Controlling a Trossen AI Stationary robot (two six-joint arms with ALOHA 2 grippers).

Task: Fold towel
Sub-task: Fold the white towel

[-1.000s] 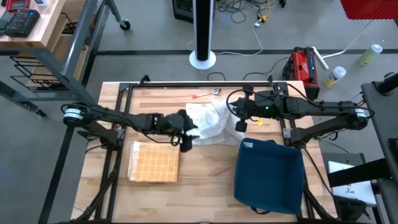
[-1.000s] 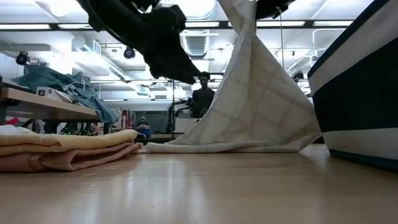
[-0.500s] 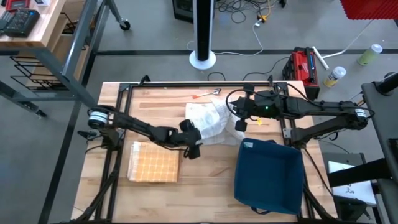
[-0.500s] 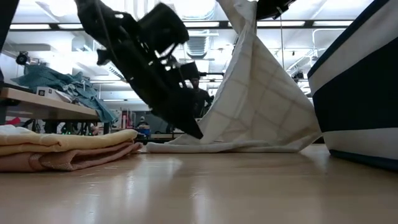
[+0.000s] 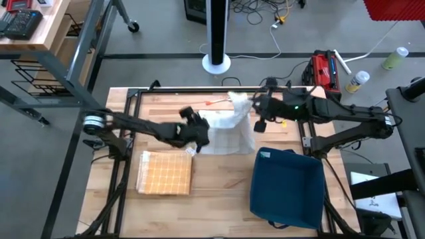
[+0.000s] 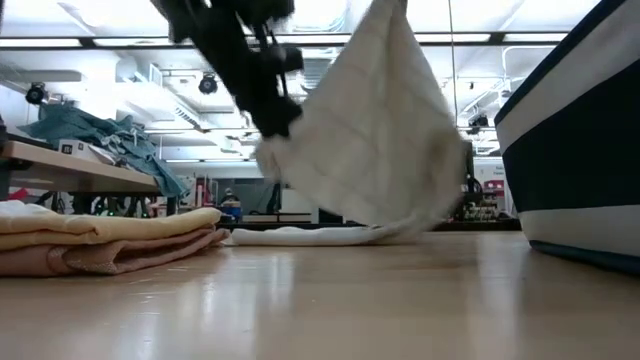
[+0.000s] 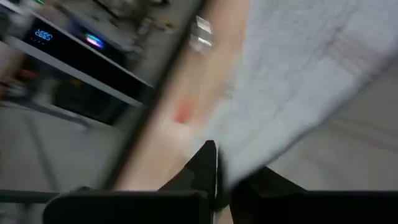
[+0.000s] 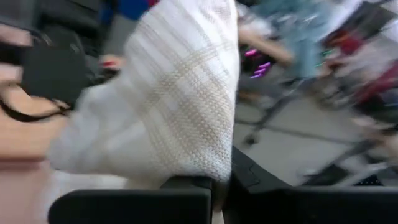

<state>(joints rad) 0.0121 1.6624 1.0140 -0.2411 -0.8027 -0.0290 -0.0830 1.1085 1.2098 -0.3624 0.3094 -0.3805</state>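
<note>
A white checked towel point(image 5: 229, 126) hangs between my two grippers over the table's middle. In the low view the towel point(image 6: 370, 130) drapes down from above, and its bottom fold point(image 6: 320, 236) lies on the table. My right gripper point(image 5: 254, 109) is shut on the towel's top. My left gripper point(image 5: 198, 136) is shut on the towel's left edge, lower down, and shows dark in the low view point(image 6: 272, 132). My left gripper pinches the towel's left edge point(image 7: 225, 167) between its two fingers, coming slanting down from the table's left side. That edge point(image 6: 268, 150) is held clear of the table. One layer or several, I cannot tell. My right gripper pinches the towel's top end point(image 8: 214, 171) between its two fingers, coming nearly level from the table's right. The towel hangs below the fingers, spreading wide toward the table.
A folded orange-yellow towel point(image 5: 164, 172) lies near the left front and shows as a flat stack point(image 6: 100, 240) in the low view. A dark blue bin point(image 5: 287, 187) stands at the right front. An orange-handled tool point(image 5: 219, 101) lies near the far edge.
My left gripper has dipped to the towel's near left edge, shut on it and risen, lifting that part off the table. My right gripper has risen and gone a little toward the far edge with the towel's top. Only the towel's bottom fold stays on the table.
</note>
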